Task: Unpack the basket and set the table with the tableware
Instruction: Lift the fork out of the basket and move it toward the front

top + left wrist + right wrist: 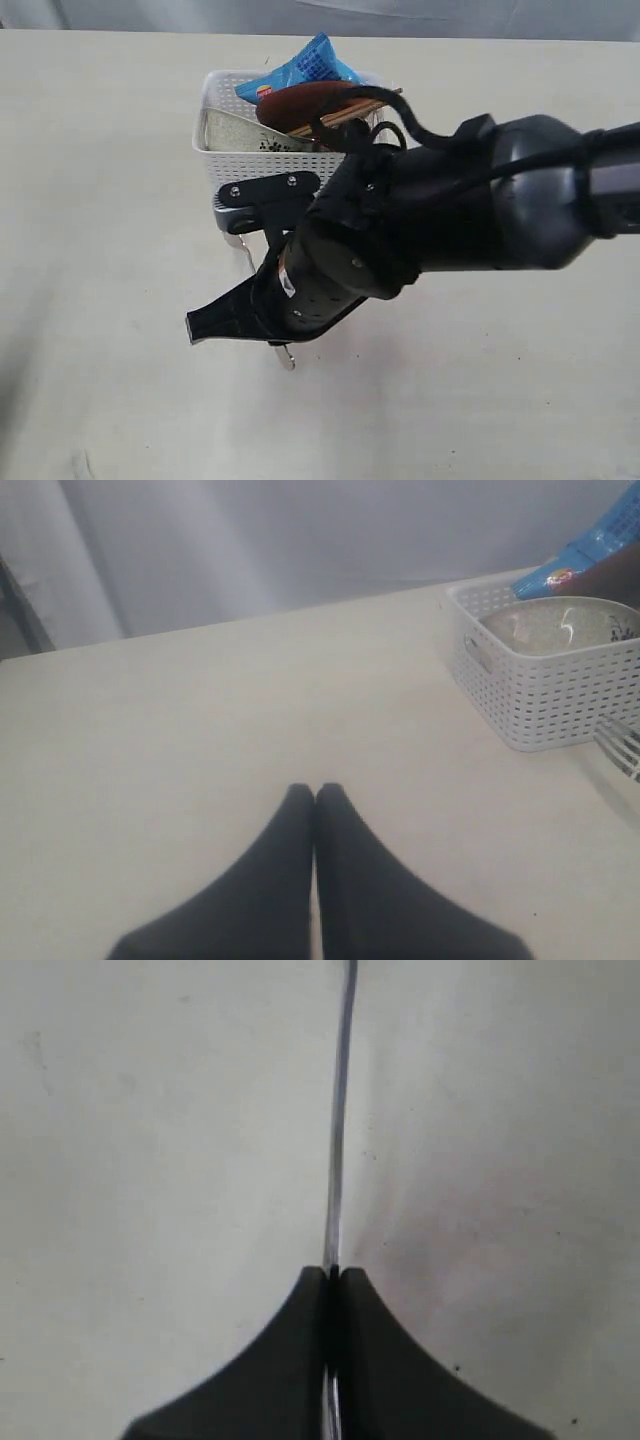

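The white basket point(225, 160) stands at the back of the beige table point(100, 250). It holds a pale bowl point(560, 625), a reddish-brown plate point(305, 100) and wooden chopsticks point(345, 112). My right gripper point(333, 1275) hovers over the table in front of the basket, shut on a thin steel utensil point(340, 1110) seen edge-on; whether it is the knife or the fork I cannot tell. Steel ends point(287, 358) stick out beside that gripper point(195, 328), and fork tines point(622, 748) show close to the basket point(540, 690). My left gripper point(315, 792) is shut and empty, over bare table well away from the basket.
A blue chip bag point(300, 70) sticks up out of the back of the basket. The bulky right arm point(470, 200) hides the basket's right side. A grey curtain point(300, 540) hangs behind the table's far edge.
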Controlling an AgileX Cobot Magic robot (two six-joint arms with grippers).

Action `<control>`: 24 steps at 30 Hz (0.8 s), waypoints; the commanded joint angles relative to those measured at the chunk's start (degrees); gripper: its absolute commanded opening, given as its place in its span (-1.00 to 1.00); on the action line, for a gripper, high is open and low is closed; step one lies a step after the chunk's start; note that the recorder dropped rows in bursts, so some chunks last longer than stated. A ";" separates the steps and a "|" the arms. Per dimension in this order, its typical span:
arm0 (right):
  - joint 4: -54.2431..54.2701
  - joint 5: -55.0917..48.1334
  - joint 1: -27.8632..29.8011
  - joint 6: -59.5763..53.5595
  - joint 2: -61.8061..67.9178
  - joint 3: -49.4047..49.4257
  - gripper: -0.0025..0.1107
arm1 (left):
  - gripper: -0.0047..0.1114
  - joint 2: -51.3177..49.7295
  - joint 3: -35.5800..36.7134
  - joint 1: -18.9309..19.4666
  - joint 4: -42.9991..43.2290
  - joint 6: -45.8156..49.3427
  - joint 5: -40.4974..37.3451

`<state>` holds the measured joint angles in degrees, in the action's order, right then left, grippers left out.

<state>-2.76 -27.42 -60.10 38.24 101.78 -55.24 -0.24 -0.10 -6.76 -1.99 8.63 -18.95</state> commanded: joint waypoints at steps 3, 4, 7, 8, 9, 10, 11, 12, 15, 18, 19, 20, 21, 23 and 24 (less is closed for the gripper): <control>-17.11 -8.72 -0.01 10.45 2.38 -0.74 -0.96 | -0.92 0.24 0.10 -0.27 0.33 -0.03 0.60; -21.28 -11.78 -0.01 13.34 2.38 -1.17 -0.96 | -0.92 0.24 0.10 -0.27 0.33 -0.03 0.60; -27.79 -19.61 -1.12 15.92 2.26 -3.11 -0.96 | -0.92 0.24 0.10 -0.27 0.33 -0.03 0.60; -29.30 -21.31 -1.68 15.92 2.26 -3.70 -0.96 | -0.92 0.24 0.10 -0.27 0.33 -0.03 0.60; -30.12 -22.06 -2.22 15.92 2.26 -4.08 -0.96 | -0.92 0.24 0.10 -0.27 0.33 -0.03 0.60; -31.05 -22.62 -2.82 16.19 2.26 -4.30 -0.96 | -0.92 0.24 0.10 -0.27 0.33 -0.03 0.60; -31.43 -22.62 -3.37 16.61 2.26 -4.44 -0.96 | -0.92 0.24 0.10 -0.27 0.33 -0.03 0.60; -31.43 -22.62 -3.80 16.82 2.38 -4.44 -0.96 | -0.92 0.24 0.10 -0.27 0.33 -0.03 0.60; -32.13 -22.84 -5.13 16.98 3.46 -4.44 -0.96 | -0.92 0.24 0.10 -0.27 0.33 -0.03 0.60; -36.62 -26.53 -7.07 18.85 5.71 -4.44 -0.96 | -0.92 0.24 0.10 -0.27 0.33 -0.03 0.60; -38.17 -28.48 -7.71 19.17 6.46 -4.44 -0.96 | -0.92 0.24 0.10 -0.27 0.33 -0.03 0.60; -39.82 -30.67 -8.51 19.42 7.39 -4.71 -0.96 | -0.92 0.24 0.10 -0.27 0.33 -0.03 0.60; -41.35 -32.53 -9.38 19.42 8.25 -4.75 -0.96 | -0.92 0.24 0.10 -0.27 0.33 -0.03 0.60; -43.82 -34.42 -10.88 19.42 9.36 -4.75 -0.96 | -0.92 0.24 0.10 -0.27 0.33 -0.03 0.60; -44.62 -34.79 -11.62 19.42 9.96 -4.87 -0.96 | -0.92 0.24 0.10 -0.27 0.33 -0.03 0.60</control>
<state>-43.48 -59.33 -69.92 57.00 110.60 -59.59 -0.24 -0.10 -6.76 -1.99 8.63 -18.95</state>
